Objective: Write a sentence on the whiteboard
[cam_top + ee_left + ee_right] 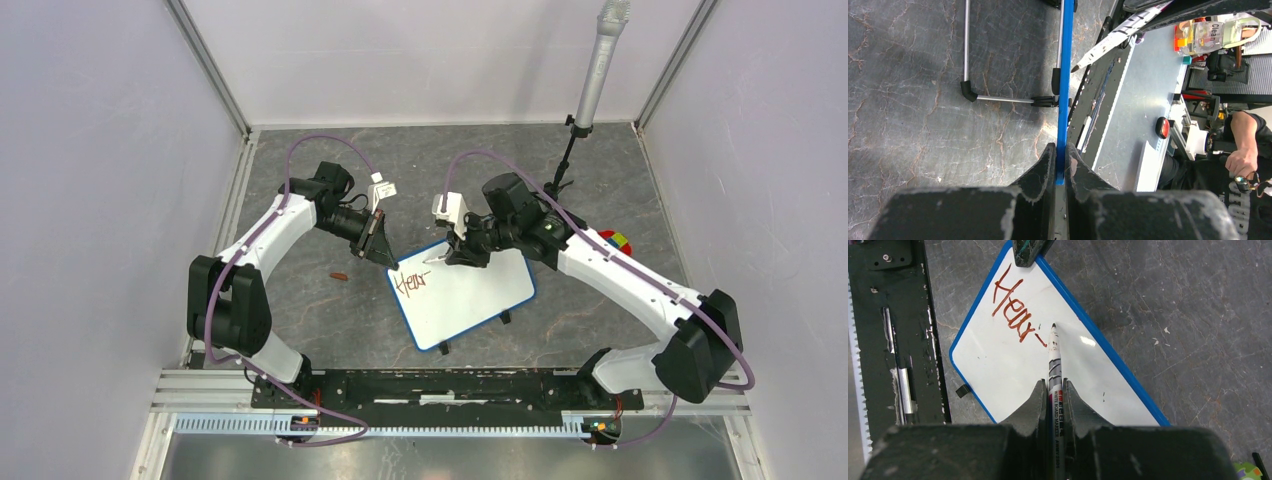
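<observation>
Much bare whiteboard (pixel 480 295), edge in left pincer (pixel 1061 152)

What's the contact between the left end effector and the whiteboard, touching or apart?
Touching. The left wrist view shows the left end effector shut on the whiteboard, its blue frame edge pinched tight with no gap visible.

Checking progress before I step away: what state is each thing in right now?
whiteboard, frame clamped, partly written.
sentence, unfinished: only "Hear" plus one stroke.
marker, uncapped, tip by that stroke.
left gripper, shut on whiteboard.
right gripper, shut on marker.
</observation>
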`<action>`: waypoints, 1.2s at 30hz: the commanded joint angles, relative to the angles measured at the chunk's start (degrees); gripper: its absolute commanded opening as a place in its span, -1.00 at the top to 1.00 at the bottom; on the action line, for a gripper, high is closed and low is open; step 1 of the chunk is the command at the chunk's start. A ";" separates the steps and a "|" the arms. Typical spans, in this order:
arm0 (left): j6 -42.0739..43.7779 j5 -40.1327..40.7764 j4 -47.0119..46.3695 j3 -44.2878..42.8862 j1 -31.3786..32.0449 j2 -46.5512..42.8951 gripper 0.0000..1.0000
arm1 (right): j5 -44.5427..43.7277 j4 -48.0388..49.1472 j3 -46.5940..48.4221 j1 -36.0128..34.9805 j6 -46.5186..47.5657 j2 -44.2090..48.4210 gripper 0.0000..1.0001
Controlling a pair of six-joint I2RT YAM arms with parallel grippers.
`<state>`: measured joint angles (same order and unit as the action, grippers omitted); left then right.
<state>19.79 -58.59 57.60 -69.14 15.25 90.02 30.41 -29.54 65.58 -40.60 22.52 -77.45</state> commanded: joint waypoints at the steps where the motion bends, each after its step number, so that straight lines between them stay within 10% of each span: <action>1: 1.10 -0.12 0.52 -1.08 0.49 -0.36 0.95 | -1.03 1.51 2.01 0.28 -0.29 -0.78 1.00; 36: 0.86 0.33 0.50 -1.30 0.49 0.46 0.95 | -2.64 -3.14 -2.79 0.17 3.56 2.22 1.00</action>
<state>19.79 -58.52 57.49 -69.14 15.25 90.24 30.81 -31.55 59.57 -40.60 24.10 -75.77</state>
